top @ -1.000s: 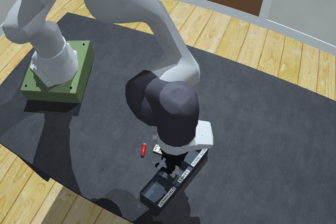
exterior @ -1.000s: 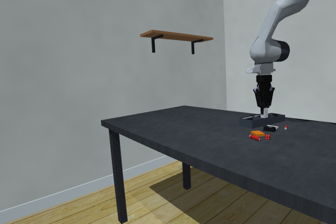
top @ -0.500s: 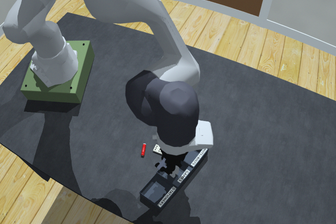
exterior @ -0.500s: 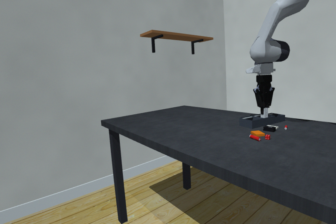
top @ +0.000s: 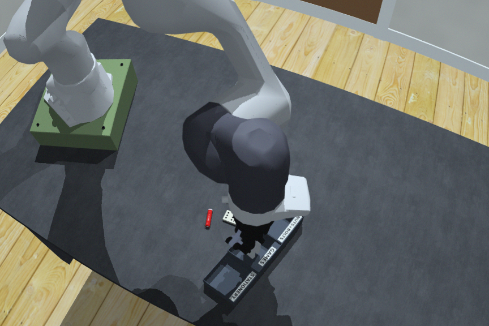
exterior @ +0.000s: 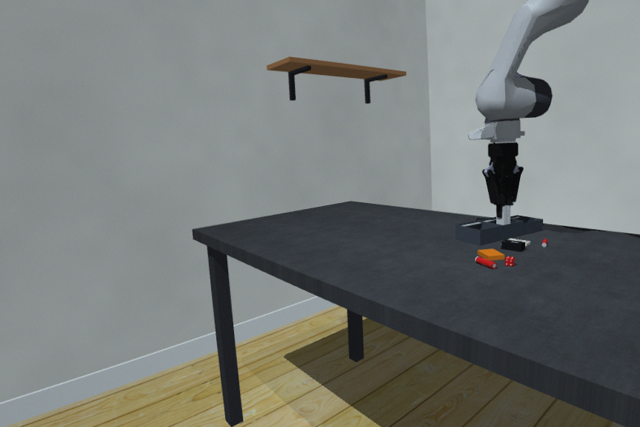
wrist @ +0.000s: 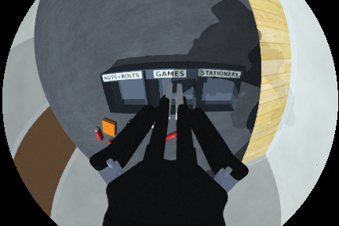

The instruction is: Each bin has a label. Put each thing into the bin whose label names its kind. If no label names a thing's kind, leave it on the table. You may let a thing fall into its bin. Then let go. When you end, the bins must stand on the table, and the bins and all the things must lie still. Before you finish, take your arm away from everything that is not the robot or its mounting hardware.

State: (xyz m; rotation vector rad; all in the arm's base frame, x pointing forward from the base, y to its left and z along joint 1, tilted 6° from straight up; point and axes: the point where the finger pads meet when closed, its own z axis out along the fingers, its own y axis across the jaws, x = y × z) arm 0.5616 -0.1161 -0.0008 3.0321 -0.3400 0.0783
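My gripper (exterior: 503, 216) (wrist: 174, 90) points down with its fingertips low at the GAMES bin. It is shut, with only a narrow gap and nothing visible between the tips. Three joined dark bins carry the labels NUTS+BOLTS (top: 290, 228) (wrist: 122, 76), GAMES (top: 266, 256) (wrist: 169, 74) and STATIONERY (top: 242, 286) (wrist: 219, 74). A white domino (top: 228, 217) lies beside the bins, by a black block (exterior: 513, 245). A red cylinder (top: 209, 218) (exterior: 544, 242) (wrist: 171, 136) lies apart. An orange block (exterior: 491, 254) (wrist: 109, 127), a red die (exterior: 510, 261) and another red cylinder (exterior: 485, 262) (wrist: 99, 134) lie together. The fingers hide part of the GAMES bin.
The bins stand on the dark table (top: 375, 196) (exterior: 335, 241). The green arm base (top: 122, 97) is at the table's far left in the top view. A wall shelf (exterior: 335, 67) hangs well away from the arm.
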